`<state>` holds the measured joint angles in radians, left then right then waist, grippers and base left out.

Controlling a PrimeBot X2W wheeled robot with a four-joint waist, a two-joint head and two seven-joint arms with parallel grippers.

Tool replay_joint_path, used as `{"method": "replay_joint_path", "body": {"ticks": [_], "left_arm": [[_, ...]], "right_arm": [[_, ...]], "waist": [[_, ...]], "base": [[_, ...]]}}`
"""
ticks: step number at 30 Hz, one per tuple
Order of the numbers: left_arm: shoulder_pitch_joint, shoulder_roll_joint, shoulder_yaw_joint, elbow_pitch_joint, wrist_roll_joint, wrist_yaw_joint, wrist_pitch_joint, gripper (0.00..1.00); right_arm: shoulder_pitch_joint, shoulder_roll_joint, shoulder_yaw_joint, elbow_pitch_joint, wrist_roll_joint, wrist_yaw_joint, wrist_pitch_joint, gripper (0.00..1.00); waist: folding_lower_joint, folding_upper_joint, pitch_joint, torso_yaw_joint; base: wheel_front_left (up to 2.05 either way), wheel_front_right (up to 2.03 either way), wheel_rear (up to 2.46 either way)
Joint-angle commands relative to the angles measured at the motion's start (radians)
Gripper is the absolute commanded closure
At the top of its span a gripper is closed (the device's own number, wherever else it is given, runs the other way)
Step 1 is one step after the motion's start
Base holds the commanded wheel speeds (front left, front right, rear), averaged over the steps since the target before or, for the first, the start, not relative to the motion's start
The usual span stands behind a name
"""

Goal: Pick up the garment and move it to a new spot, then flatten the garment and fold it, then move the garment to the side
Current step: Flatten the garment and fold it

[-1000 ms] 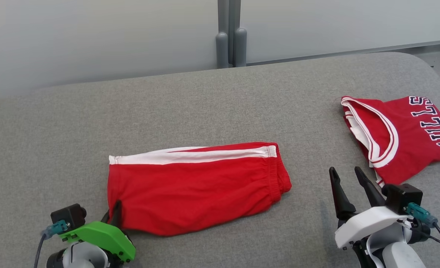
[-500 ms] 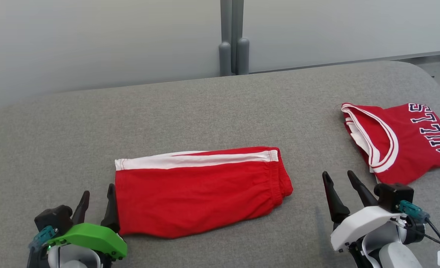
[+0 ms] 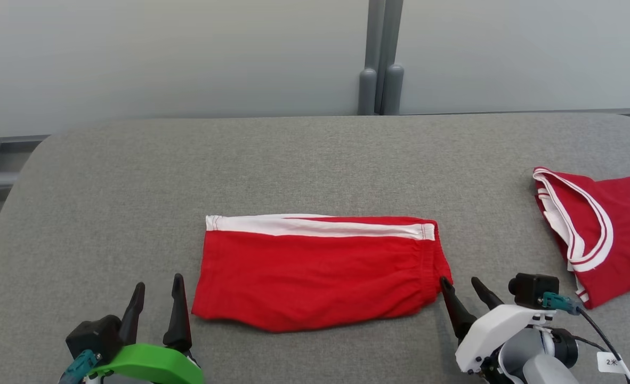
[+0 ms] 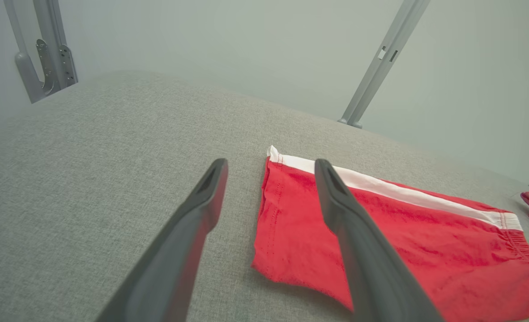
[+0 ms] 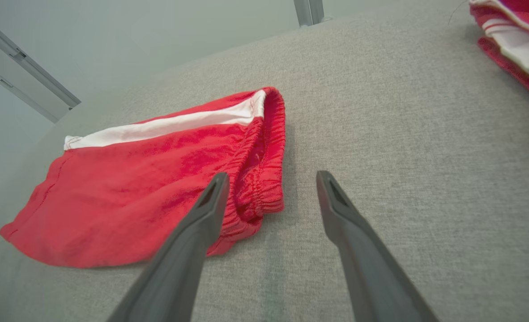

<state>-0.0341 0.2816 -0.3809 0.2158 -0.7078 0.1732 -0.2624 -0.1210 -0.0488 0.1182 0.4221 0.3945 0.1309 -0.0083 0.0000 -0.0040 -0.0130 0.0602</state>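
your left gripper and right gripper both spread, empty, flanking folded shorts, jersey cropped at the edge

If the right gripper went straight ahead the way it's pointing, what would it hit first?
Probably the waistband of the red shorts: one finger of the right gripper lines up with it, the other with bare grey table. Depth is unclear.

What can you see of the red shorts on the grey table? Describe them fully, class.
The red shorts lie folded flat, lengthwise across the grey table, in soft, creased cloth. A white stripe runs along the far edge; the gathered elastic waistband faces the robot's right, the stitched leg hem its left. The open right end effector sits by the waistband; contact is unclear.
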Motion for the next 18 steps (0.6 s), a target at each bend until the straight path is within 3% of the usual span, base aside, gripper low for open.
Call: {"method": "replay_joint_path", "body": {"ticks": [1, 18], "left_arm": [[0.013, -0.001, -0.002, -0.005, 0.008, 0.001, -0.002, 0.00], [0.041, -0.020, -0.011, -0.031, 0.024, 0.007, -0.002, 0.00]], "right_arm": [[-0.017, -0.004, 0.002, 0.019, 0.018, 0.000, 0.001, 0.00], [-0.166, -0.004, -0.016, 0.370, 0.120, 0.000, 0.030, 0.00]], "waist": [[0.0000, 0.0040, -0.005, 0.035], [0.0000, 0.0040, -0.025, 0.125]], "base": [[0.00, 0.00, 0.00], [0.00, 0.00, 0.00]]}}
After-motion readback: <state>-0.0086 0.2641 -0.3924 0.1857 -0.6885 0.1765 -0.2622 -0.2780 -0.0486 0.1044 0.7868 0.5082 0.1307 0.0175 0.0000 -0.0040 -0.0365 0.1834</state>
